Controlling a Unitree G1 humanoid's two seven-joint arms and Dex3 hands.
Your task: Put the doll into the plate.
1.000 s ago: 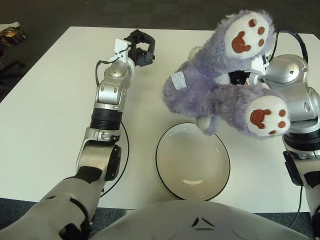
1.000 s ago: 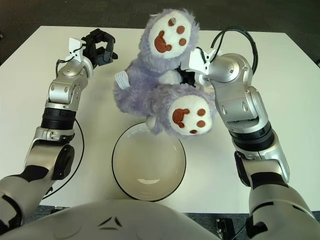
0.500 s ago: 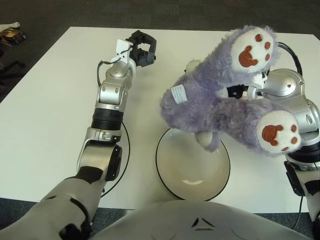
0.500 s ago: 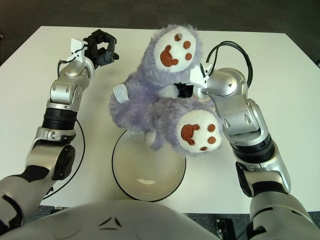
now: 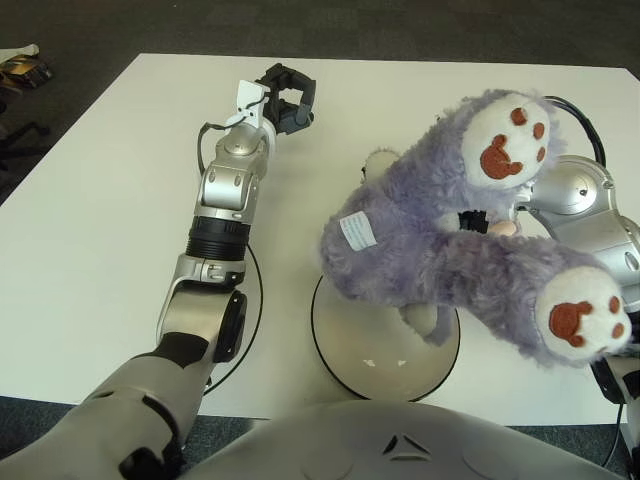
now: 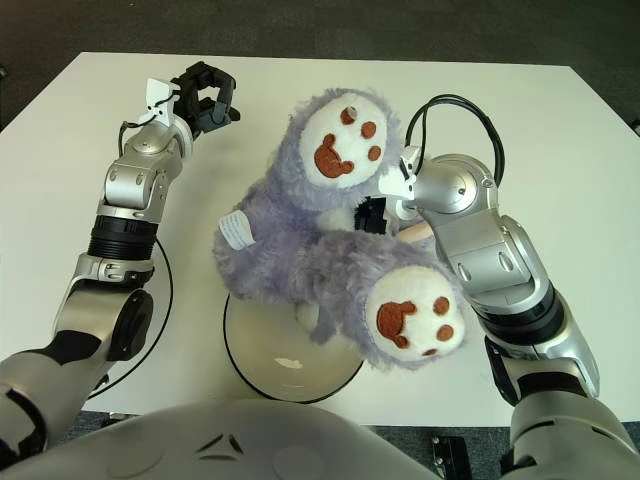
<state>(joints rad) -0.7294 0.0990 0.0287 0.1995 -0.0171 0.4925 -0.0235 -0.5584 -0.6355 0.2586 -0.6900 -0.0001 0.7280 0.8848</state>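
Note:
A fluffy purple doll (image 5: 430,250) with white paws and brown pads hangs upside down, feet toward me, over the white plate (image 5: 350,345) with a dark rim. My right hand (image 6: 375,212) is shut on the doll between its legs, mostly buried in the fur. The doll's body covers the plate's far half; whether it touches the plate I cannot tell. My left hand (image 5: 285,100) shows at the far left of the table, well away from the doll, its black fingers curled and holding nothing.
The white table (image 5: 90,210) stretches around the plate, with dark floor beyond its far edge. A black cable (image 5: 250,300) loops on the table beside my left forearm. Another cable (image 6: 460,105) arcs over my right wrist.
My right hand has carried the doll downward and toward me, so it now covers more of the plate. The left arm has barely moved.

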